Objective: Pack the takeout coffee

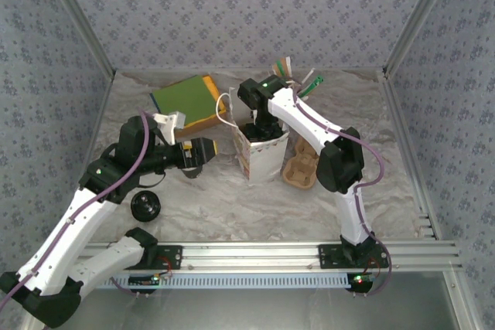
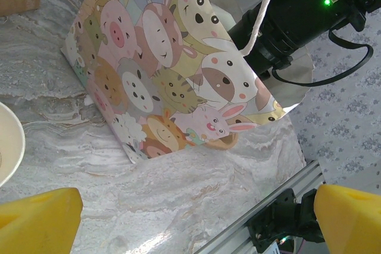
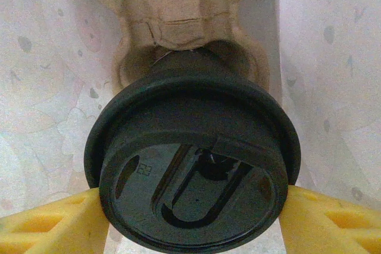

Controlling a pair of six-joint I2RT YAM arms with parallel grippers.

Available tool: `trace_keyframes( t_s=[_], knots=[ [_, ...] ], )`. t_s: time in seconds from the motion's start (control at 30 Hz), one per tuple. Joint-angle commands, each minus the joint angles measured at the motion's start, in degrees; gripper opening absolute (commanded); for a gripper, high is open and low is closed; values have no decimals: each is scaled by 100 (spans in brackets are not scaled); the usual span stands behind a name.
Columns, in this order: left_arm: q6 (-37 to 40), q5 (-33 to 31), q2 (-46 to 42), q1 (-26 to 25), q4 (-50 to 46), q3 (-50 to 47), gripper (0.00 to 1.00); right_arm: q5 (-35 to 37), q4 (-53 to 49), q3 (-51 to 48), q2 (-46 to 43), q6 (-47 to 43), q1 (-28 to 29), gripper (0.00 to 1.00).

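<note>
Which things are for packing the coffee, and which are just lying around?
For the job:
- takeout coffee
- cup carrier under it
- paper bag with animals
- right end effector

Just lying about:
- loose black lid
- green-topped box
- lidless cup

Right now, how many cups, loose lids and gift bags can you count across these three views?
Cups: 2, the takeout coffee and a lidless cup
Loose black lid: 1
Gift bag: 1
Total: 4
</note>
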Motion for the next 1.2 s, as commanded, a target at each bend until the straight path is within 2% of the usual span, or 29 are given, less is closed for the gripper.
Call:
trace_keyframes(
  t_s=[0.0,1.17],
  knots=[
    [90,-51,-100,-40,-64,95,100,-31,-19,88,112,10,83,72],
    [72,-59,-110,-47,-50,95,100,29,-86,145,69,46,115,77]
  ],
)
